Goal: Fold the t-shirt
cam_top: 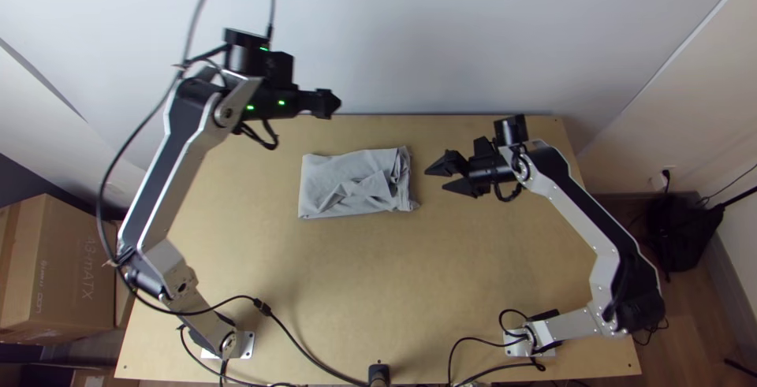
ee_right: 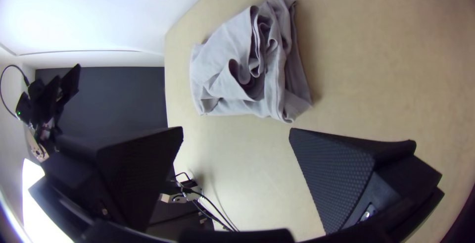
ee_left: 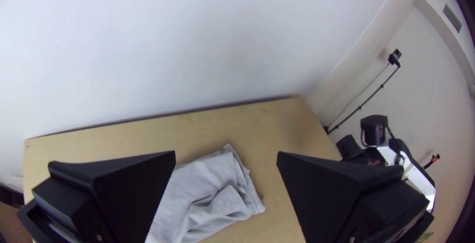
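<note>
Over to the t-shirt point(cam_top: 323, 178): lies on the table point(cam_top: 355, 277), towards the far edge and between the two arms, folded into a compact, rough rectangle. Looks fairly smooth and straight at the left arm's end, but goes to rumples and loose, curling layers at the right arm's end (quite the little swirl of folds in the right wrist view). Now up to the left gripper point(cam_top: 337, 103): hangs raised near the far edge, spread wide in its own wrist view, with nothing in its grasp and apart from the cloth. And across to the right gripper point(cam_top: 434, 179): gapes wide too, just beside the rumpled end, pointing at it, without touching or gripping anything. As for edges, runs only a narrow strip of wood from cloth to far edge, with the wall point(cam_top: 473, 40) right behind. Opens out much more generously towards the arms' bases, down to the black cable point(cam_top: 262, 306) near the left one.
</note>
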Tool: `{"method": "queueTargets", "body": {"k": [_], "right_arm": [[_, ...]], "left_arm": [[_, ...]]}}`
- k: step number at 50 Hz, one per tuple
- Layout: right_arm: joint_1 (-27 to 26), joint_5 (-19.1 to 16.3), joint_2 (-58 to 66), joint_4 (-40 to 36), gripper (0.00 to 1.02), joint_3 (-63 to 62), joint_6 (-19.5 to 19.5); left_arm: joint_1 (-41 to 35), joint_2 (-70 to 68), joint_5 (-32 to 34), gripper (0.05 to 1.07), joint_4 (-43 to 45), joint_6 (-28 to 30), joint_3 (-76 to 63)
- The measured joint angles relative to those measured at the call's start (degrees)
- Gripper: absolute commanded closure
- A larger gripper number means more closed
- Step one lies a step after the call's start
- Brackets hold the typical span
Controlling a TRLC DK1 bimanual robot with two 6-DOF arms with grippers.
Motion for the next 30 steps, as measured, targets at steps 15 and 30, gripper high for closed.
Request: {"method": "queueTargets", "body": {"k": [15,30], "right_arm": [[5.4,8.3,14.7,0.4,0.03,11.8,-1.6],[7.7,9.5,26.7,0.4,0.03,20.4,-3.6]], "left_arm": [[7.9,-9.8,0.0,0.09,-5.0,1.3,-0.5],[14.3,-16.5,0.0,0.09,-8.5,2.8,-0.7]]}}
